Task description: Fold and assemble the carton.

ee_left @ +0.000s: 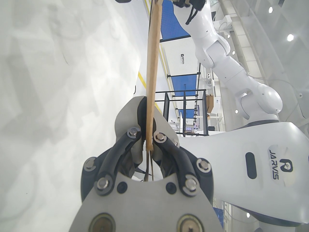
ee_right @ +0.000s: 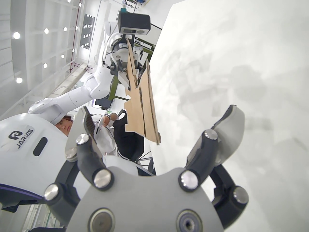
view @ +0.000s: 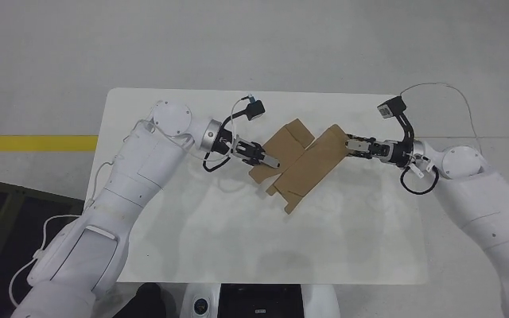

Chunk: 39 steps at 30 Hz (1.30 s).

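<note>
left clamped on carton, right open around the far end

left gripper [ee_left: 148, 114] is closed tight on one edge of the carton [view: 306, 171], a pad on each face. the sheet shows edge-on, running straight out ahead of its fingertips. the carton is a flat cardboard blank, not opened into a box shape. it looks held up off the table [view: 199, 238] with broad faces roughly level.

right gripper [ee_right: 158, 115] has its fingers spread wide, nothing pinched. the carton's other end sits directly in front of it. the near corner reaches in between the spread fingers and touches neither, as far as i can tell. the left wrist view agrees: the sheet edge passes between that far gripper's two pads.

key relation: the blank spans gripper to gripper. its long panel starts at the right gripper and slants off to one side of the left one. from the right gripper the sheet lies dead ahead, each face turned toward a finger. right is the nearer free arm; left is busy holding.

judgement: the step in hand is a second grip on the far end. right probably only needs to close, maybe after easing forward for more bite. the task looks early, no panel folded up. risk: a shallow pinch on the corner could slip or crease the thin board once folding starts.
</note>
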Motion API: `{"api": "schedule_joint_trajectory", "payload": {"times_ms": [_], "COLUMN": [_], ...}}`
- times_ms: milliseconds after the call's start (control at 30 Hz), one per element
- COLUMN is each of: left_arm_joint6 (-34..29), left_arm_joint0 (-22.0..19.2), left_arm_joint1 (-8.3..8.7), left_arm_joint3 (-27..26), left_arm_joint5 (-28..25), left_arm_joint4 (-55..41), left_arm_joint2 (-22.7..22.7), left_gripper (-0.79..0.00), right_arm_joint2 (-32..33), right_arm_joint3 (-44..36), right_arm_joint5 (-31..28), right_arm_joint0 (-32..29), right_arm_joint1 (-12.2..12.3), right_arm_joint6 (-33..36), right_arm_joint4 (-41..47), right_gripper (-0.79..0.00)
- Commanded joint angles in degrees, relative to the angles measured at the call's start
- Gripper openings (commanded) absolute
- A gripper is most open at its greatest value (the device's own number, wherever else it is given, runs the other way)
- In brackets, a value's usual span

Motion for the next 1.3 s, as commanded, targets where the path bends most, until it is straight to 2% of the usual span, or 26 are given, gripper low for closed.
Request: {"api": "schedule_joint_trajectory", "payload": {"times_ms": [0,500,933,967,1000,1133,1267], "left_arm_joint6": [-0.47,-2.0,-1.47,-1.45,-1.45,-1.41,-1.52], "left_arm_joint0": [0.47,1.34,0.61,0.54,0.48,0.2,0.02], "left_arm_joint1": [0.19,0.75,0.6,0.57,0.54,0.44,0.4], "left_arm_joint3": [-0.78,-3.02,-1.37,-1.26,-1.12,-0.64,-0.14], "left_arm_joint5": [0.31,1.21,1.25,1.21,1.24,1.09,1.05], "left_arm_joint4": [0.26,-0.02,0.18,0.15,0.09,-0.21,-0.26], "left_arm_joint2": [-0.09,-0.49,0.19,0.26,0.34,0.5,0.66], "left_gripper": [-0.785,-0.785,-0.785,-0.785,-0.785,-0.785,-0.785], "right_arm_joint2": [0.03,-3.35,-2.33,-2.31,-2.31,-2.33,-2.26], "right_arm_joint3": [0.26,-0.33,-3.21,-3.34,-3.42,-3.29,-3.24], "right_arm_joint5": [1.25,8.79,10.78,10.79,10.79,10.61,10.48], "right_arm_joint0": [0.32,2.64,2.6,2.51,2.42,2.11,1.87], "right_arm_joint1": [-0.22,-3.23,-2.86,-2.82,-2.77,-2.58,-2.4], "right_arm_joint6": [1.14,8.71,10.7,10.71,10.71,10.53,10.4], "right_arm_joint4": [0.64,2.75,-0.44,-0.47,-0.59,-1.06,-0.97], "right_gripper": [0.0,0.0,0.0,-0.074,-0.388,-0.566,-0.56]}}
